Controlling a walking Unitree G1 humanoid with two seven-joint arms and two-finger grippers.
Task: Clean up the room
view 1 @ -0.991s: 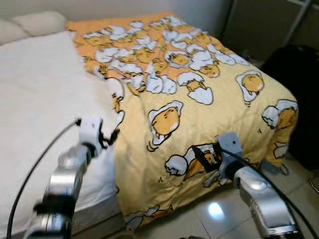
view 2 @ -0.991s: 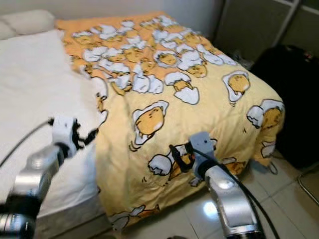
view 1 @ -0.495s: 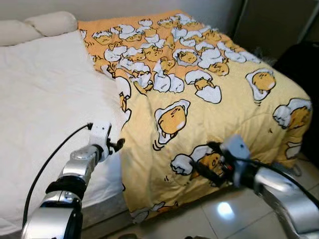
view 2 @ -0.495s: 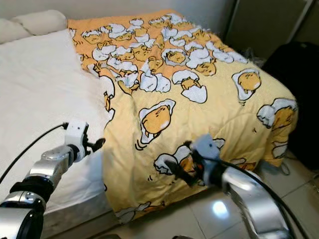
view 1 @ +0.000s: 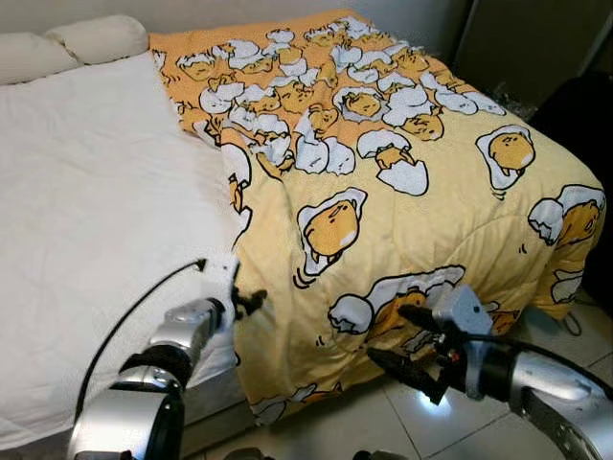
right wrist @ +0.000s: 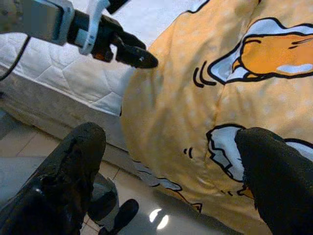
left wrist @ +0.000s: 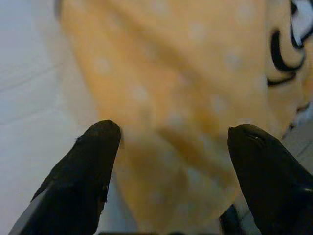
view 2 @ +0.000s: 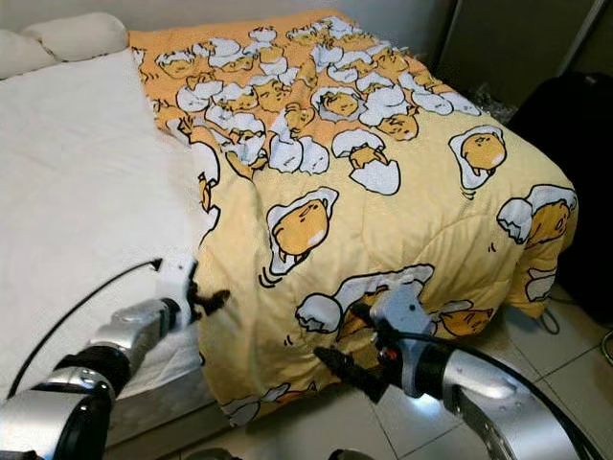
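On your far left the bed [view 1: 86, 240] shows its bare white mattress cover, with two pale pillows [view 1: 67, 43] lying at the head. Your left gripper [view 1: 251, 303] reaches out over the mattress's near edge, its tips right at the folded-back border of the yellow quilt [view 1: 402, 192]. In the left wrist view its two black fingers [left wrist: 93, 166] stand spread wide, with the quilt's yellow edge bulging between them; you cannot tell from here whether the fabric touches either one.

The quilt, printed with egg characters, covers only the right half of the bed and spills over the foot end and the right side down toward the glossy tiled floor [view 1: 431, 422]. Its left border runs in an uneven line up the middle of the mattress.

Your right gripper [view 1: 410, 341] is held up in front of the draped foot end of the quilt, high above the tiles. Its fingers [right wrist: 73, 166] are parted wide and hold nothing; the quilt's hanging fold lies ahead of them. A dark bag [view 2: 575, 153] sits against the wall on the far right.
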